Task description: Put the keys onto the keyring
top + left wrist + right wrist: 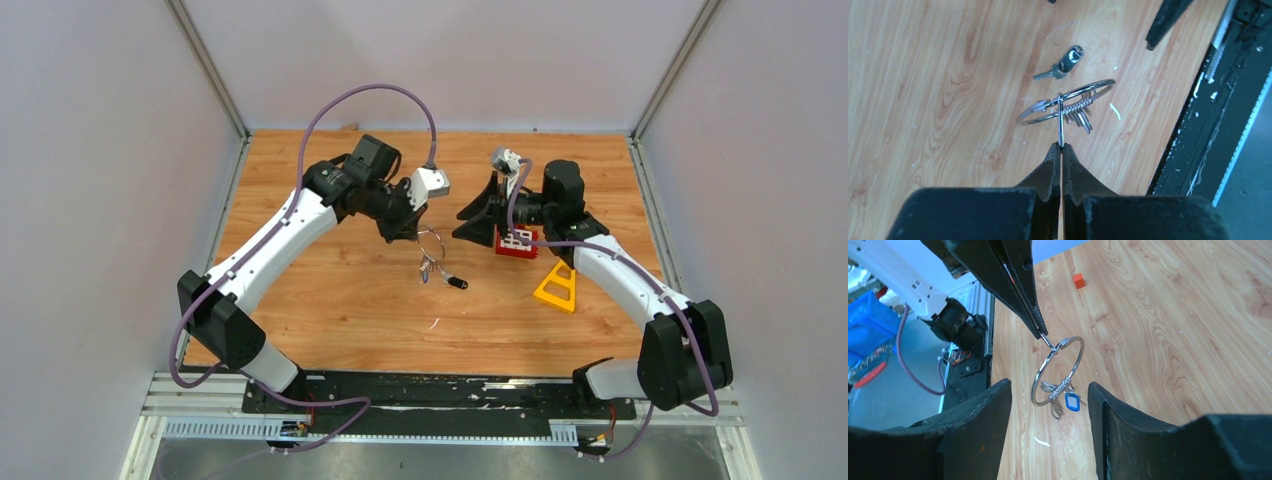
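Observation:
My left gripper (1061,146) is shut on a thin silver key on the keyring (1066,100), a silver wire ring that hangs above the wooden table. On the ring are a few small silver keys and a blue tag (1072,402). The key with the black head (1068,59) lies flat on the table just past the ring, also seen from above (455,281). My right gripper (1048,390) is open and faces the ring (1058,369) from a short way off, nothing between its fingers. From above, the left gripper (420,233) and the right gripper (466,222) stand close together over the ring (432,246).
A red toy block (516,243) sits under the right wrist. A yellow triangular frame (556,288) lies to its right. A small orange cube (1078,280) rests farther off on the table. The black rail (440,385) runs along the near edge.

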